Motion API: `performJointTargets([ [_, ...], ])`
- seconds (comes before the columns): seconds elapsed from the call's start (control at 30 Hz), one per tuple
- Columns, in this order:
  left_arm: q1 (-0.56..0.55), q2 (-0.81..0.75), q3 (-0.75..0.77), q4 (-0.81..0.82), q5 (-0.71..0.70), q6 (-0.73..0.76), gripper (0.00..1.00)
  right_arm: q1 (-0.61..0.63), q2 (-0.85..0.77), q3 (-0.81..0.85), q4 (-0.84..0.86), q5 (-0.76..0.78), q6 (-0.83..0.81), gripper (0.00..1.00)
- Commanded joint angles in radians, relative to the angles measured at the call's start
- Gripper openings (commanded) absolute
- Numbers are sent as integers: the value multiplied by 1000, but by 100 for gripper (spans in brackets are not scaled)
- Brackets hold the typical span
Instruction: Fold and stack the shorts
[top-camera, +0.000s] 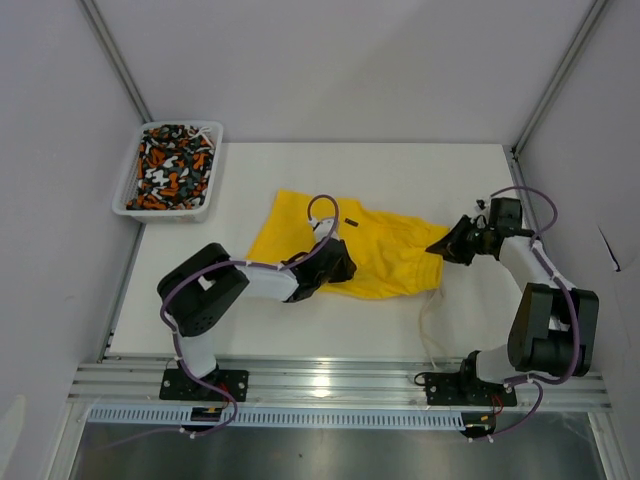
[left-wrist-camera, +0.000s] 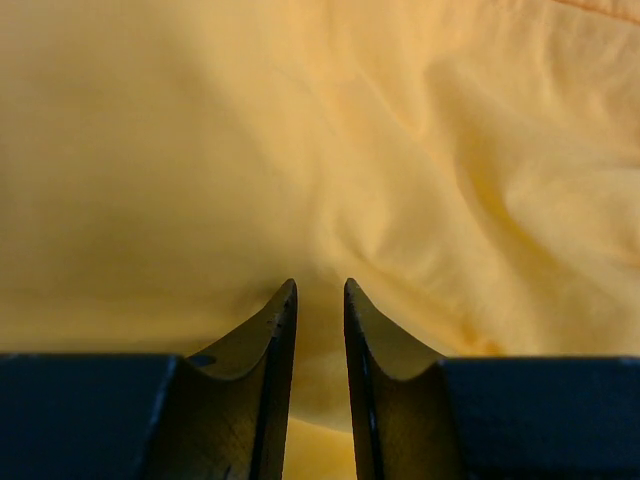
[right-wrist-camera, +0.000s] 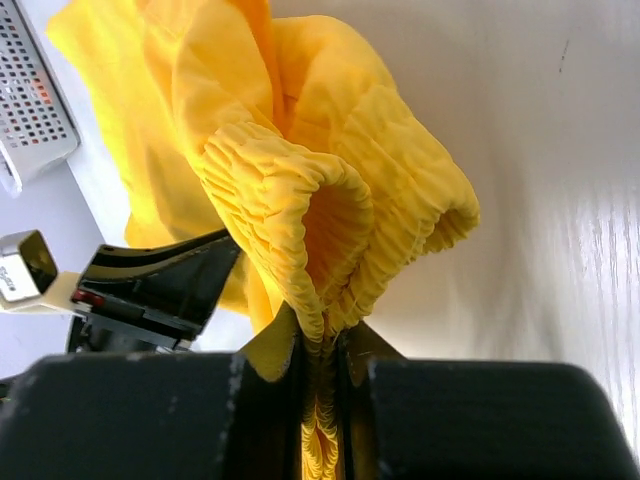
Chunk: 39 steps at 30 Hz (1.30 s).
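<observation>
Right hand (right-wrist-camera: 320, 338) (tight) on yellow shorts (right-wrist-camera: 300, 200)

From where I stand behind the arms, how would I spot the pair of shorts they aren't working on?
Look to the far left corner of the white table, where a white mesh basket sits. The patterned shorts lie bundled inside it, blotched orange, white and black, unlike the plain yellow shorts spread mid-table.

1. Wrinkled yellow shorts (left-wrist-camera: 420, 150) fill the whole view.
2. The left gripper (left-wrist-camera: 320, 292) has its dark fingers (left-wrist-camera: 262, 345) nearly together, with cloth lying smooth behind the narrow gap.
</observation>
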Motion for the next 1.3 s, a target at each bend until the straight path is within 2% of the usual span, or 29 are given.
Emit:
performJointTargets([
  [0.0,-21,-62,-4,10,-71,-17,28,29,-56,130,-210,36,-25,0],
  [0.23,-60,-47,41,-36,-87,-18,29,135,-25,400,-393,111,10,0],
  [0.5,-96,-19,96,-64,-45,-84,28,229,116,696,-538,155,27,0],
  [0.83,-162,13,176,-59,2,-144,30,292,228,832,-635,218,-2,0],
  [0.93,-144,-123,107,-90,-50,-126,33,292,231,854,-666,233,-19,0],
  [1.1,14,-402,-27,-214,0,-71,41,296,248,876,-690,237,-36,0],
  [1.2,124,-516,-99,-315,-1,-8,51,319,271,906,-709,258,-42,0],
  [1.23,185,-580,-132,-340,-6,21,62,331,277,915,-713,263,-45,0],
  [1.27,219,-611,-145,-404,-6,31,68,338,291,925,-722,267,-42,0],
])
